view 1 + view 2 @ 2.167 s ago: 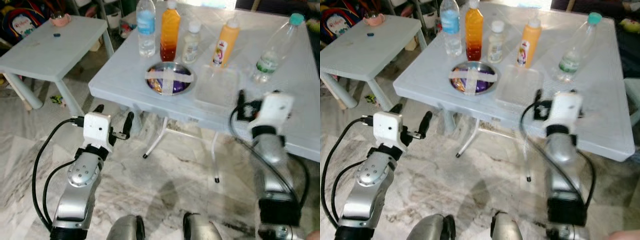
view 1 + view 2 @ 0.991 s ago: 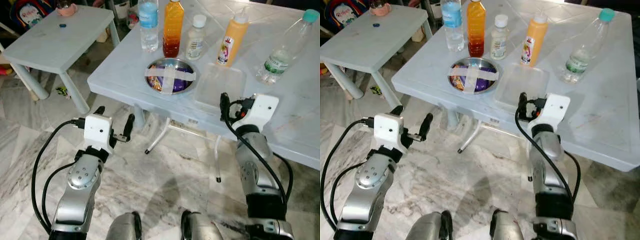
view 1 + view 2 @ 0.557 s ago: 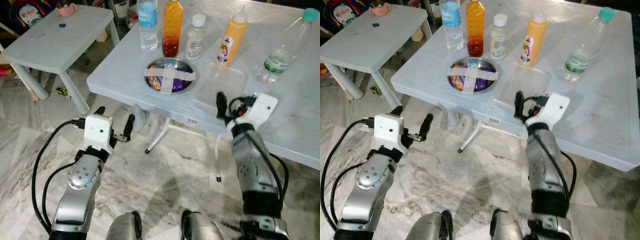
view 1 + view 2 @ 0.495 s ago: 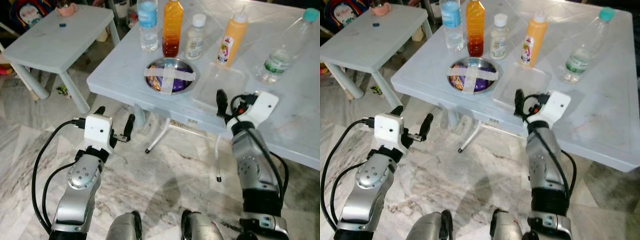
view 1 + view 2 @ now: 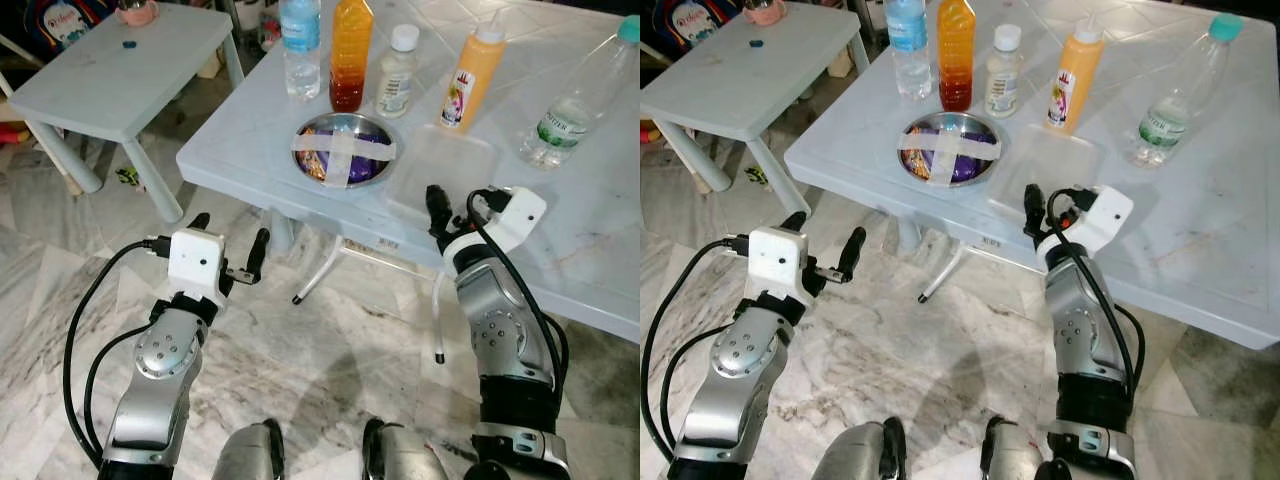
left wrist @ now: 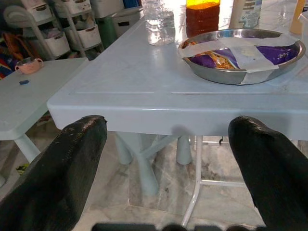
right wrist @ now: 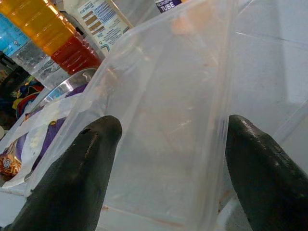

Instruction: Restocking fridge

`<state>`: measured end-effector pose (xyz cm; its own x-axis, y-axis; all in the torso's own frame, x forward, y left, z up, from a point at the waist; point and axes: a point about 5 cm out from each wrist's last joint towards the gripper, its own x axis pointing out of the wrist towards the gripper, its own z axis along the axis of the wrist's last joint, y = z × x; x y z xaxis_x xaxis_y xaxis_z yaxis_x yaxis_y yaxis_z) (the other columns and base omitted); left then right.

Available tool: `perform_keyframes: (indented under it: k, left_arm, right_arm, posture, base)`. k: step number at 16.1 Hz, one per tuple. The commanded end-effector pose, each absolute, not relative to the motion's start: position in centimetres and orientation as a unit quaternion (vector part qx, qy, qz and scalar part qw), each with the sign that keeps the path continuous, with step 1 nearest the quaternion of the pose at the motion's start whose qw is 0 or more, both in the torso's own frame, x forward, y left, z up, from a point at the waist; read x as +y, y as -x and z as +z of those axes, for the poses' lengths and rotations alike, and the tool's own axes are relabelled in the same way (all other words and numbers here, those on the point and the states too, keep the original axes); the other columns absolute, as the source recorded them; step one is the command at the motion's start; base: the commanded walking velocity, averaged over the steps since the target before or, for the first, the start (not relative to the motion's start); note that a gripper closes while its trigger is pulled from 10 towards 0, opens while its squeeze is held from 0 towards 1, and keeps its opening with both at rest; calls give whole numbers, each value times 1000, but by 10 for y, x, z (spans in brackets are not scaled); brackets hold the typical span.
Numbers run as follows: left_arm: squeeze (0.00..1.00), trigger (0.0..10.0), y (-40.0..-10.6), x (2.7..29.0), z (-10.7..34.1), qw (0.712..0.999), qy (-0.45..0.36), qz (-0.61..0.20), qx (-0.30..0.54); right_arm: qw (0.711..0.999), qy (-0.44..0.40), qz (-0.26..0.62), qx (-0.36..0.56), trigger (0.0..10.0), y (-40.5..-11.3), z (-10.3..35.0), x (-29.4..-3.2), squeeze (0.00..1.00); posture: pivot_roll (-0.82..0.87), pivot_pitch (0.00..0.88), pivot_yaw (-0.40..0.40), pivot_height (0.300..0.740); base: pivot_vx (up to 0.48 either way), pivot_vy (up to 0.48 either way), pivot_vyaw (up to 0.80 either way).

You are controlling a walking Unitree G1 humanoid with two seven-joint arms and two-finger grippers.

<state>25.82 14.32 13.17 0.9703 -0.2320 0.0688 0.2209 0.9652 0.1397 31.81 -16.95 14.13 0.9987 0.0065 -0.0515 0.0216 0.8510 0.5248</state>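
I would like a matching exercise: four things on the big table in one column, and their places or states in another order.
1. steel bowl
2. clear plastic container
3. bottle with teal cap
4. blue-label water bottle

a. right end of the bottle row
b. taped over with a cross
c. empty, before the right gripper
d. left end of the row

Pairs: 1-b, 2-c, 3-a, 4-d

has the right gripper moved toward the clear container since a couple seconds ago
Yes. The right gripper has swung inward, toward the robot's left, along the table's near edge. It now sits open at the near edge of the clear plastic container, fingers either side in the wrist view.
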Motion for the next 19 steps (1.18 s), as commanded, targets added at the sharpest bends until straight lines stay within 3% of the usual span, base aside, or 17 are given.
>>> perform_keyframes:
  k: [1, 12, 19]
  left_arm:
    - [0, 10000, -256, 144, 131, 990, -72, -116, -37]
    - [0, 10000, -256, 138, 132, 989, -60, -127, -44]
    - [0, 10000, -257, 139, 133, 990, -71, -116, -49]
  right_arm:
    - [961, -275, -4, 39, 0, -315, 137, -166, 0]
    - [964, -256, -62, 43, 0, -324, 137, -190, 0]
    - [968, -246, -55, 12, 118, -327, 152, -184, 0]
  posture:
    - [57, 184, 63, 740]
    - [59, 172, 55, 740]
    - [56, 162, 49, 740]
  base:
    - [0, 0, 0]
    - [0, 0, 0]
    - [0, 0, 0]
